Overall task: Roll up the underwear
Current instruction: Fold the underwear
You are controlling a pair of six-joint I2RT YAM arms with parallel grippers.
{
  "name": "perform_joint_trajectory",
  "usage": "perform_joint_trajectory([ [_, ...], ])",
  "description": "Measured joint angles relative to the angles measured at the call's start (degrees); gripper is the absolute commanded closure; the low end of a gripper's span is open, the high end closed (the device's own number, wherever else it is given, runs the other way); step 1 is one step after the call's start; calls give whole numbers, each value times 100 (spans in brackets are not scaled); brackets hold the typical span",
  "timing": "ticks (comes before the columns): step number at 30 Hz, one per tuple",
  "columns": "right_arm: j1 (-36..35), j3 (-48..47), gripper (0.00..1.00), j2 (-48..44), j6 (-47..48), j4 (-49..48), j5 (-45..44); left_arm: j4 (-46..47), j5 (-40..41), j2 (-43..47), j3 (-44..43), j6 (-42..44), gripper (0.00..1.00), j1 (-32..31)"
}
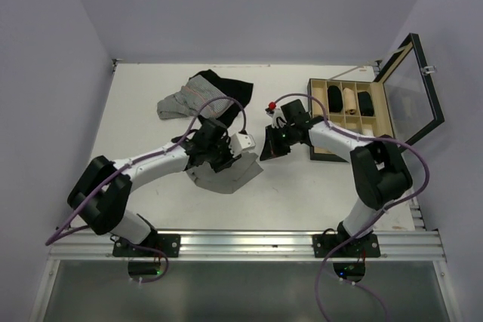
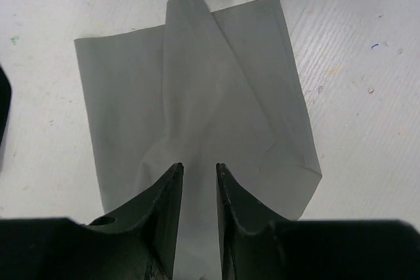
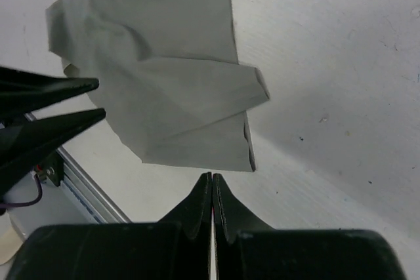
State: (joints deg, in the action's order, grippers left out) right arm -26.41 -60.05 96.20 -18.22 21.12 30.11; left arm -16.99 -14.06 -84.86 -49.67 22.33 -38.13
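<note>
The underwear (image 1: 240, 173), plain grey cloth folded into a rough rectangle, lies on the white table in front of the left arm. My left gripper (image 1: 217, 157) sits over its left part. In the left wrist view the underwear (image 2: 216, 83) creases toward my left gripper (image 2: 199, 168), whose jaws stand narrowly apart and are empty above the cloth. My right gripper (image 1: 269, 150) is just right of the cloth. In the right wrist view my right gripper (image 3: 212, 176) is shut and empty, a little short of the underwear's (image 3: 164, 83) nearest edge.
A grey pinstriped garment (image 1: 179, 101) and a black garment (image 1: 223, 81) lie piled at the back. A wooden compartment box (image 1: 312, 115) with rolled items and a raised glass lid (image 1: 415, 84) stands at the right. A small red object (image 1: 270, 105) sits on my right gripper's wrist.
</note>
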Motion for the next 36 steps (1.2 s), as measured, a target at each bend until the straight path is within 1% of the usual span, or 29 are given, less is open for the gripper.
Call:
perform_joint_trajectory([
  [5, 7, 9, 100, 636, -568, -264, -46, 9, 249, -468, -299, -138, 71, -439],
  [8, 7, 39, 100, 826, -778, -391, -39, 2, 291, -619, -435, -181, 71, -636],
  [16, 7, 66, 100, 1040, -977, -461, -39, -63, 422, -872, -520, -188, 67, -962],
  [25, 7, 83, 100, 1073, -1019, -485, -37, -177, 568, -1139, -520, -188, 68, -1119],
  [28, 7, 83, 100, 1082, -1023, -490, -15, -188, 634, -1189, -520, -190, 71, -1119],
  [32, 15, 83, 100, 1095, -1025, -496, 22, -195, 713, -1213, -520, -190, 80, -1119],
  [36, 17, 83, 100, 1106, -1025, -511, 57, -199, 752, -1237, -520, -192, 94, -1119],
])
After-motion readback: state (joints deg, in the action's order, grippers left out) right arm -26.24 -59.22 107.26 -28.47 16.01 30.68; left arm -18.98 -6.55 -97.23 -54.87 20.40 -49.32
